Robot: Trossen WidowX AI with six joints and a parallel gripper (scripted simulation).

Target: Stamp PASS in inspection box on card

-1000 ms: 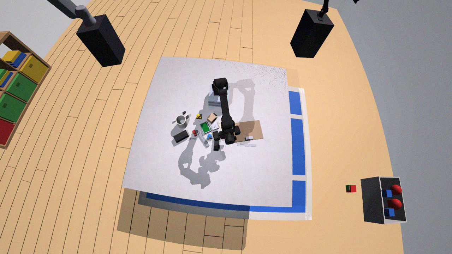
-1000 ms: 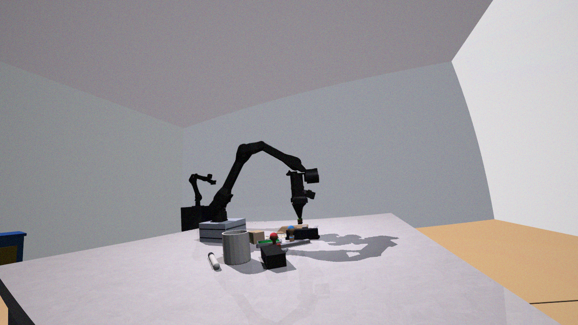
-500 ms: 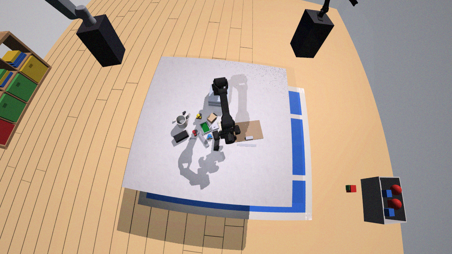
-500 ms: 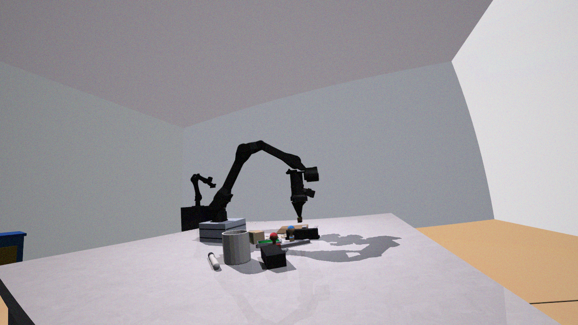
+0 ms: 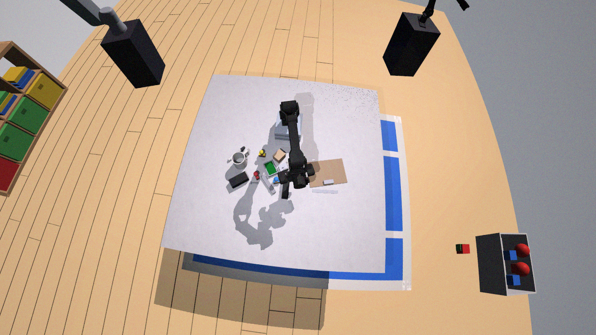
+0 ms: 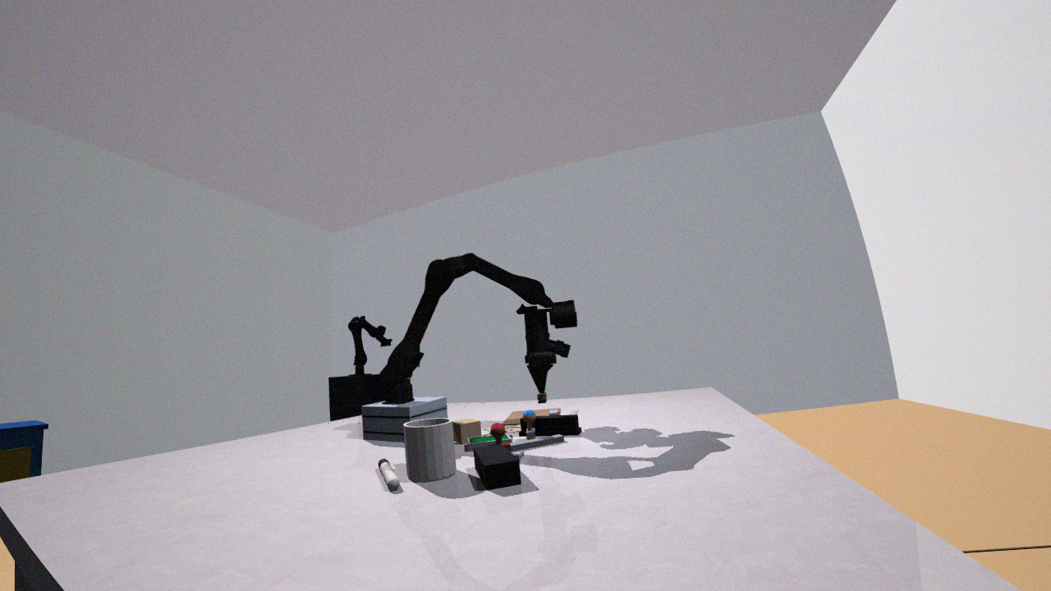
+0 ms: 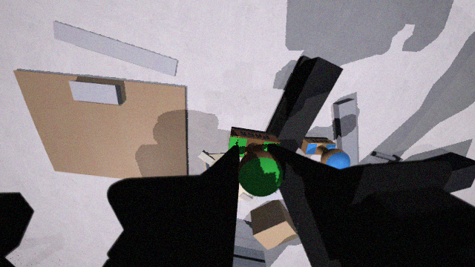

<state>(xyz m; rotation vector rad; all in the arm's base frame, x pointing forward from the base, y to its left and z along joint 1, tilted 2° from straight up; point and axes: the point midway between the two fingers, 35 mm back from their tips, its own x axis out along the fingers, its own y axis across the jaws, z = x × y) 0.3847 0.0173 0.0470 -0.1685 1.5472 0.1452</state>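
Our black parallel-jaw gripper point(image 6: 542, 391) point(image 7: 252, 150) is clamped on a green round-knobbed stamp point(image 6: 542, 398) point(image 7: 260, 174). At top-view centre, the shallow rectangular tray point(image 5: 275, 172) holds a green pad point(image 5: 270, 167).

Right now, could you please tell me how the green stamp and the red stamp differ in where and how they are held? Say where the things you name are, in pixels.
The green stamp point(image 7: 260, 176) is clamped between the fingers of the gripper point(image 7: 252, 150), while the red stamp point(image 5: 256, 175) point(image 6: 497, 432) is ungripped. The green stamp hangs above the table point(image 5: 333, 233) point(image 6: 661, 529); the red stamp stands on it. Both have a round knob on top.
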